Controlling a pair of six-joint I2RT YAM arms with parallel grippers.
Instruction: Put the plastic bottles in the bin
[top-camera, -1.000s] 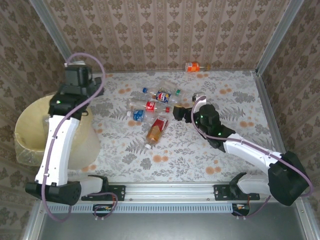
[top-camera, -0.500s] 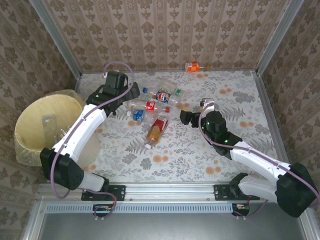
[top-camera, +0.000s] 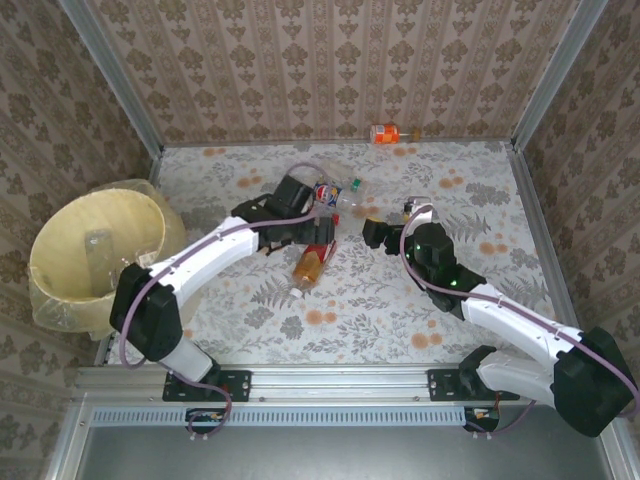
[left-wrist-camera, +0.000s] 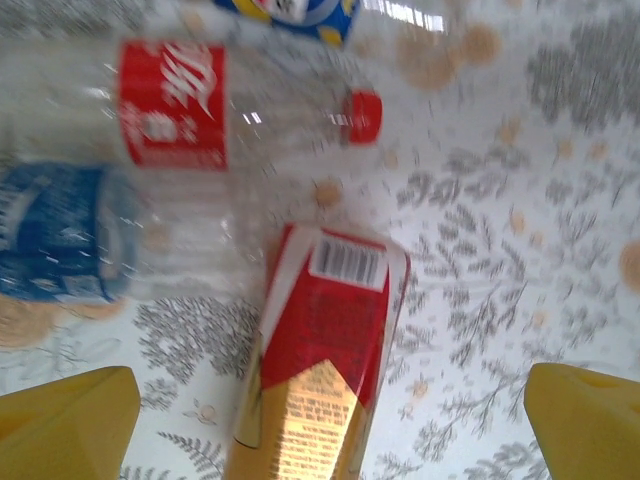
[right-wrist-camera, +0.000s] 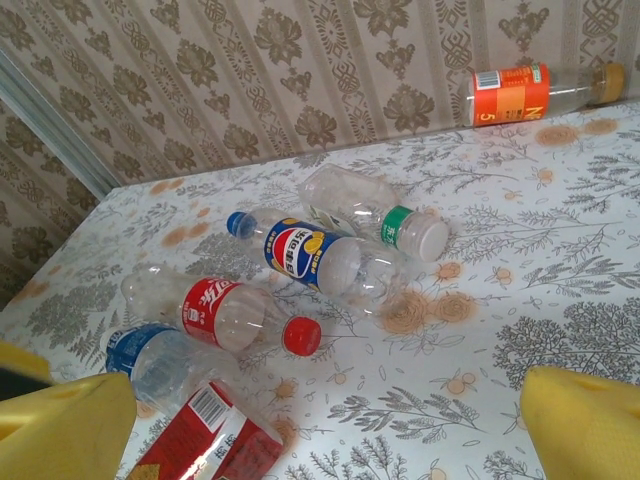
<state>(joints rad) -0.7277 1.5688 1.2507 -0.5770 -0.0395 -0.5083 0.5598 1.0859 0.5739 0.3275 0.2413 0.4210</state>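
damask wallpaper walls (top-camera: 330, 60), floral tabletop (top-camera: 470, 290)

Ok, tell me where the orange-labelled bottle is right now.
The orange-labelled bottle lies on its side at the far edge of the table against the back wall, right of centre in the top view, well beyond the blue-capped bottle.

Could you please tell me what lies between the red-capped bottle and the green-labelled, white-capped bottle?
A blue-labelled, blue-capped bottle lies on its side between them, with no other item in that stretch; the right wrist view shows it.
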